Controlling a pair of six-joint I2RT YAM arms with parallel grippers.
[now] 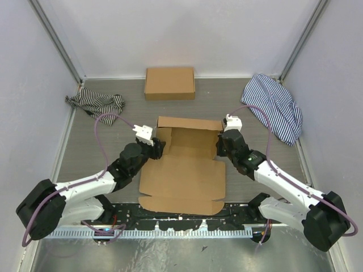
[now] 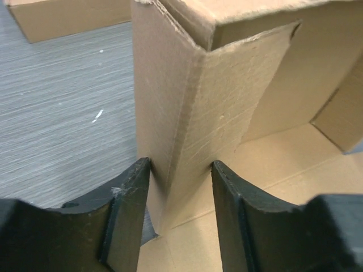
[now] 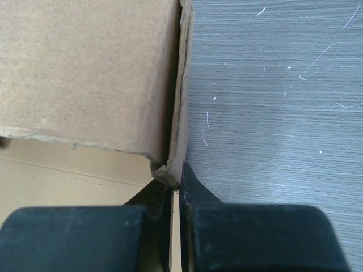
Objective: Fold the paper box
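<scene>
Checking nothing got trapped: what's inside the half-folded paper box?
Inside the paper box only its own bare cardboard floor shows, with nothing lying on it. The left gripper and right gripper cover the inner side corners in the top view.

The left wrist view cuts the raised wall of the brown cardboard paper box (image 2: 170, 102) off at its top and right edges. It shows only a corner of the low rectangular brown cardboard box (image 2: 62, 20). Whether the left gripper (image 2: 181, 164) presses that wall or only straddles it cannot be told. In the right wrist view the wall's lower edge disappears between the right gripper (image 3: 177, 178) fingers. From above, both sets of fingertips are too small and dark to separate.
</scene>
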